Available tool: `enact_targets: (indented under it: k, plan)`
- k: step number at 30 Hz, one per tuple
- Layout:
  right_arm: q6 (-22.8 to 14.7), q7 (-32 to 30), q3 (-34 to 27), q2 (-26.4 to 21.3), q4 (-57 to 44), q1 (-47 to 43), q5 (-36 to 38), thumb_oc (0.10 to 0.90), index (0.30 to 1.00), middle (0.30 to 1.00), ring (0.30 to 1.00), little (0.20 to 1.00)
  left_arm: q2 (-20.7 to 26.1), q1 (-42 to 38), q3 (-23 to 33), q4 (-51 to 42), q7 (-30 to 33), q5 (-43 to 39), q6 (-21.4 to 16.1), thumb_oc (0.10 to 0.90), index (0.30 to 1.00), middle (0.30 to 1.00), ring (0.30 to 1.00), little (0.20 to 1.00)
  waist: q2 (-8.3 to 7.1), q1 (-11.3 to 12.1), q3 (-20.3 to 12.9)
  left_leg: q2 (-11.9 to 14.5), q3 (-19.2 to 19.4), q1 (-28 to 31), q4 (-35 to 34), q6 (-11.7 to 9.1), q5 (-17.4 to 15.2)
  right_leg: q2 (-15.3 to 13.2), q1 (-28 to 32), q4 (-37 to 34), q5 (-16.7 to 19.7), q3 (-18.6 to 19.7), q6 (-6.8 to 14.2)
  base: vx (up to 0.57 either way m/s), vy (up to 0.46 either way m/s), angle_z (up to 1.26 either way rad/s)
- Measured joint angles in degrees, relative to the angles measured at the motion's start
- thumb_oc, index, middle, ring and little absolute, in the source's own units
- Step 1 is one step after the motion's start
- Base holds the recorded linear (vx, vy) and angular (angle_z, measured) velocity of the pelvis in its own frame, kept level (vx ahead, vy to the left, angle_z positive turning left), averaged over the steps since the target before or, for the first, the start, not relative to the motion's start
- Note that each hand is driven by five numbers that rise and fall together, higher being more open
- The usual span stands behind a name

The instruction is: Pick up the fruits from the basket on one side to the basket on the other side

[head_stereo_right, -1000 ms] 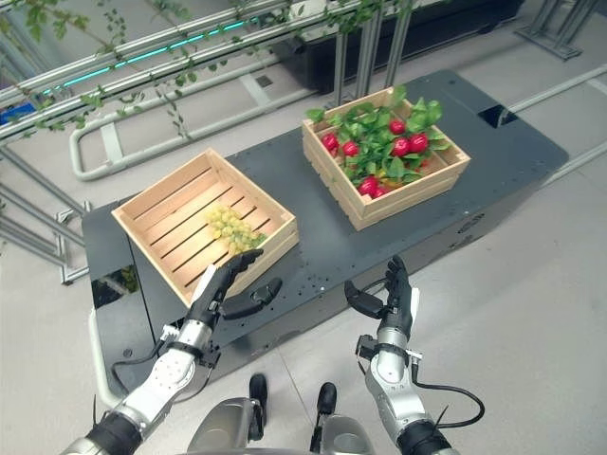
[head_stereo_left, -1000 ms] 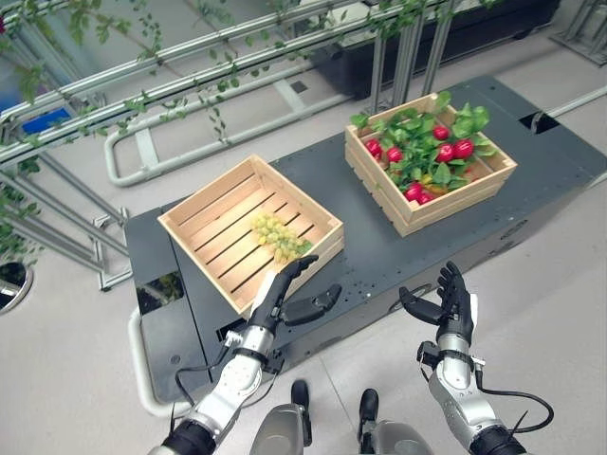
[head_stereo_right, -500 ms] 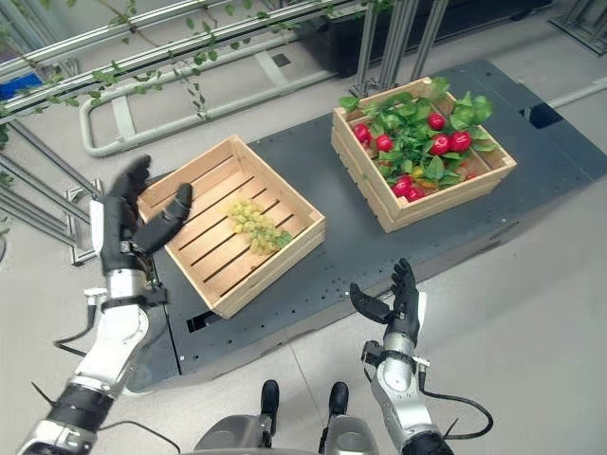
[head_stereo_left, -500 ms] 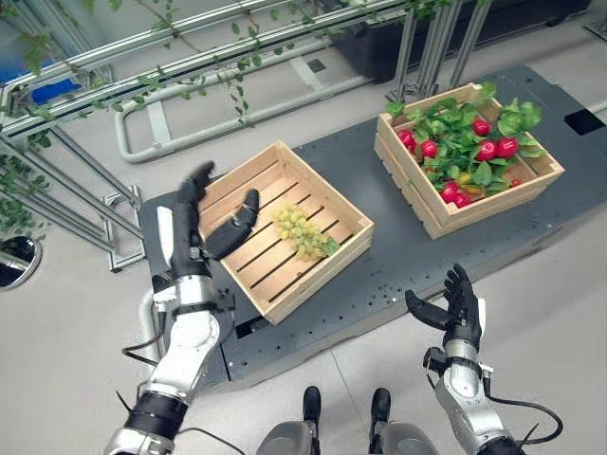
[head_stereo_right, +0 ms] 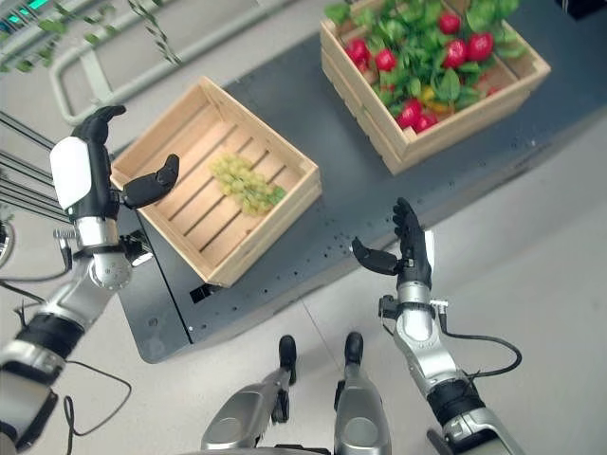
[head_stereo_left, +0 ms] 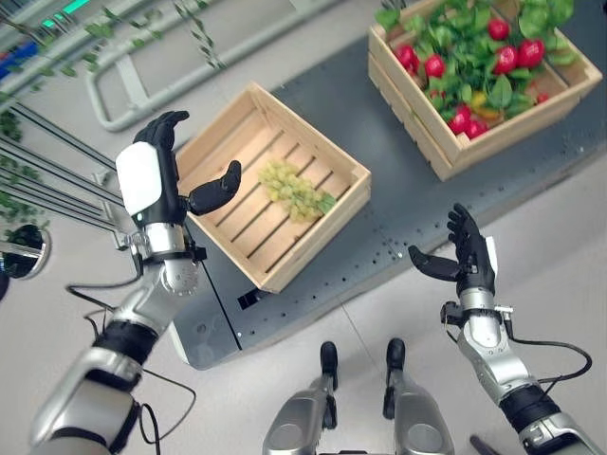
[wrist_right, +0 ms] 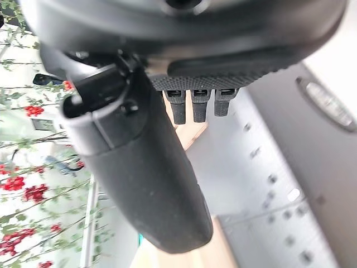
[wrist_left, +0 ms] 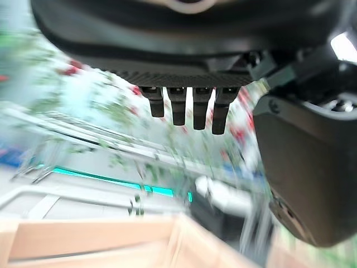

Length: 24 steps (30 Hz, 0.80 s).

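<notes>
A bunch of green grapes [head_stereo_left: 296, 188] lies in the near wooden crate [head_stereo_left: 228, 152] on the dark platform. The far crate [head_stereo_left: 446, 152] at the upper right holds red fruits [head_stereo_left: 517, 55] among green leaves. My left hand [head_stereo_left: 159, 180] is raised at the left edge of the near crate, fingers straight, thumb out, holding nothing. My right hand [head_stereo_left: 467, 261] hovers open off the platform's front edge, below the far crate. The left wrist view shows the straight fingers [wrist_left: 184, 106] with crate wood beyond.
The dark platform [head_stereo_left: 398, 218] carries both crates. Grey metal rails with green vines [head_stereo_left: 142, 85] run behind it on the left. Grey floor lies in front of the platform.
The camera has tilted down and closer. My left hand swung from the near crate's front edge up to its left side. The right hand stays about where it was.
</notes>
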Motion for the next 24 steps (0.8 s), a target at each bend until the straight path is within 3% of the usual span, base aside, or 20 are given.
enact_targets:
  k: [4,6,16,24]
  plan:
    - [0.0,2.2,0.3,-0.3,1.8,-1.2,2.3,0.8,0.9,0.9,0.9,0.9,0.8,-4.1,-5.6,3.2,-0.7,6.4,1.1,0.8,0.9,0.9,0.9,0.9,-2.02,-1.1,1.9,0.2,1.5,-2.7,1.0,0.0,0.0,-0.3,-4.6,3.8,-1.0,0.2,-0.7,-0.05,0.095,-0.13]
    - [0.1,2.5,0.4,-0.3,2.0,-1.3,2.3,0.8,0.9,0.9,0.9,0.9,0.8,-5.1,-8.1,5.3,-1.3,9.2,1.5,0.8,0.9,0.9,0.9,0.9,-2.1,-2.1,2.0,0.2,1.8,-3.1,1.0,0.0,0.0,-0.2,-5.0,3.9,-1.0,0.3,-0.7,-0.04,0.07,-0.08]
    - [1.4,3.2,4.2,-2.4,1.9,-8.9,2.5,0.8,0.9,0.9,0.9,0.9,1.4,-20.1,-19.7,8.8,-4.5,19.3,5.3,0.8,0.9,0.9,0.9,0.9,-2.75,-1.7,2.4,0.1,3.0,-12.3,4.7,-0.1,0.1,-1.1,-14.7,8.9,-1.5,0.8,-1.4,-0.03,0.045,0.02]
    - [2.7,3.2,4.5,-3.8,1.5,-10.6,2.5,0.8,0.9,0.9,0.9,0.9,2.4,-26.3,-24.4,7.7,-9.6,26.6,8.6,0.8,0.9,0.9,0.9,0.9,-3.16,-2.0,2.4,0.1,3.1,-17.9,6.8,0.1,0.0,-1.5,-19.5,10.1,-1.4,0.4,-1.5,0.0,0.043,0.05]
